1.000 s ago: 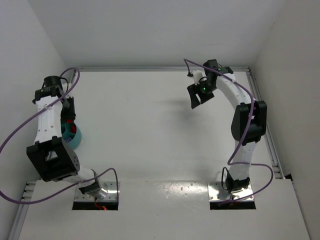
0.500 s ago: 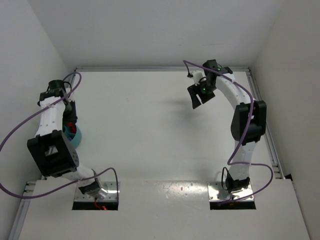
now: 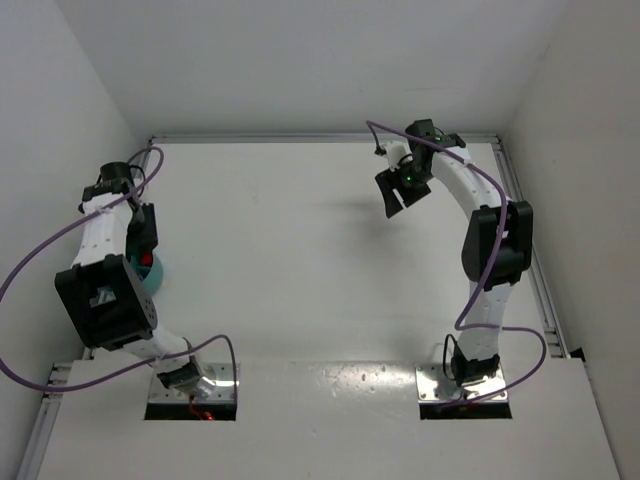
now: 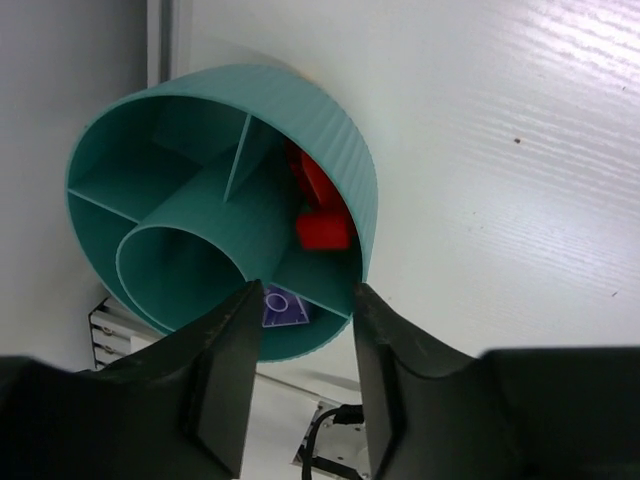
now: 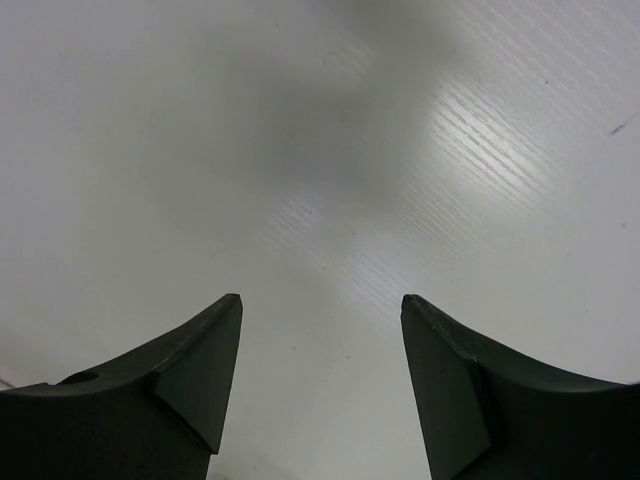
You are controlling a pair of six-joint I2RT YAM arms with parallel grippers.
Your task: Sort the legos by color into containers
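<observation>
The left gripper (image 4: pixel 303 370) stood open and empty, the teal divided bowl (image 4: pixel 340 160) just ahead holding red bricks (image 4: pixel 322 228) and a purple brick (image 4: pixel 285 306); the right gripper (image 5: pixel 320 370) stood open too.

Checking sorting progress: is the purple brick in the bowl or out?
In: the purple brick lies in a compartment of the teal bowl.

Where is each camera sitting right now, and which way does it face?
Top: above and behind the bases, looking down on the table; both arms show.
Left wrist: above the left pincer, looking into the bowl at red legos and a purple lego; its fingers show.
Right wrist: above the right pincer, facing the table; its fingers show.
Shared: top and left wrist both show the bowl.
</observation>
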